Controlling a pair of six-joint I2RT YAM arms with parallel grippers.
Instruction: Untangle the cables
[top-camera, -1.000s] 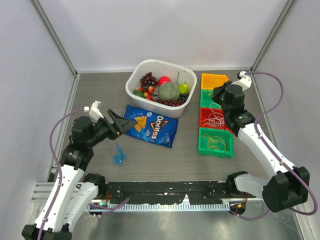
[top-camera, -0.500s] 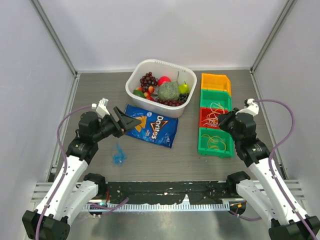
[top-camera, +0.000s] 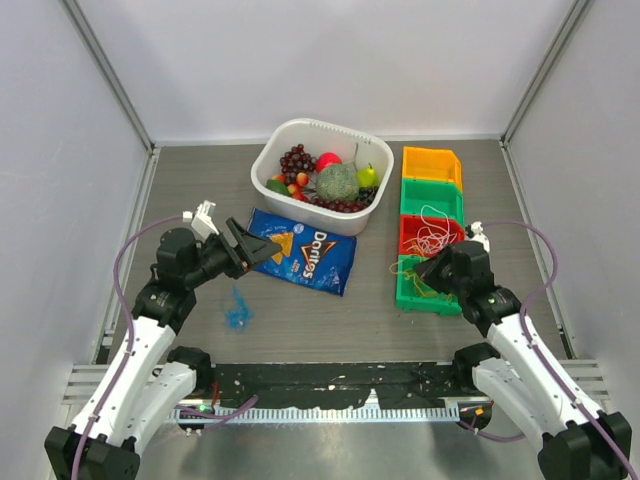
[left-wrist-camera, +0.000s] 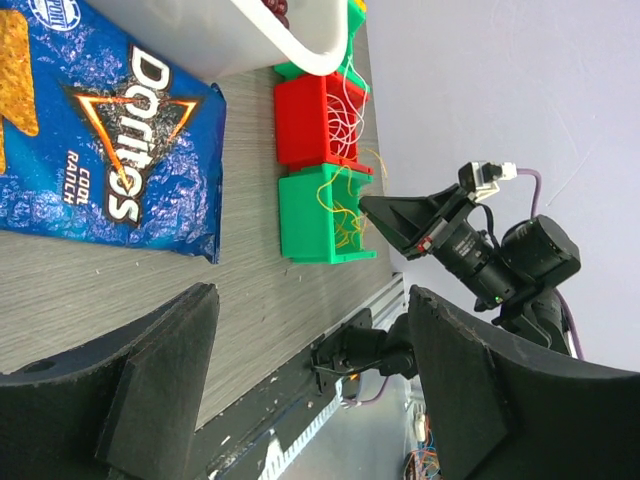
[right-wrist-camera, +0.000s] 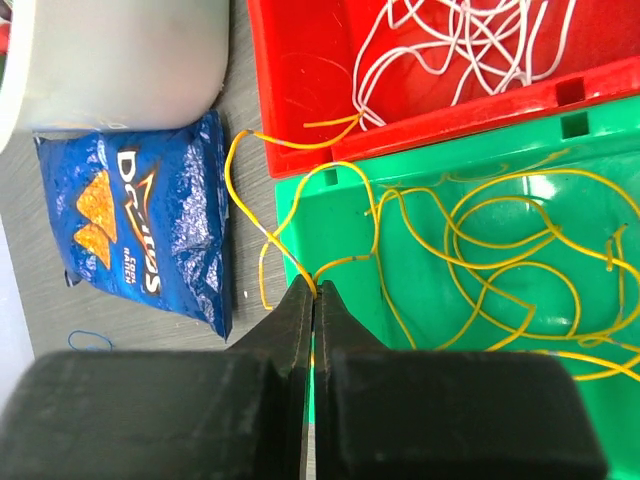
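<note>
A yellow cable (right-wrist-camera: 500, 240) lies in loops in the nearest green bin (top-camera: 405, 292). My right gripper (right-wrist-camera: 316, 290) is shut on one strand of it, at the bin's left wall. From there the strand loops out over the table and into the red bin (right-wrist-camera: 300, 60), where a white cable (right-wrist-camera: 460, 40) is bunched. In the top view the right gripper (top-camera: 428, 268) hangs over the near green bin's left edge. A blue cable (top-camera: 237, 308) lies in a small bunch on the table, below and just left of my left gripper (top-camera: 262, 248). That gripper is open and empty above the table.
A white tub (top-camera: 290, 135) of fruit stands at the back centre. In front of it lies a blue Doritos bag (top-camera: 305, 250). An orange bin (top-camera: 432, 160) and a second green bin (top-camera: 412, 198) continue the row behind the red one. Grey walls close in both sides.
My right arm has drawn back from the far bins to the near green bin, gripper still shut. The left arm has shifted slightly forward, still open.
</note>
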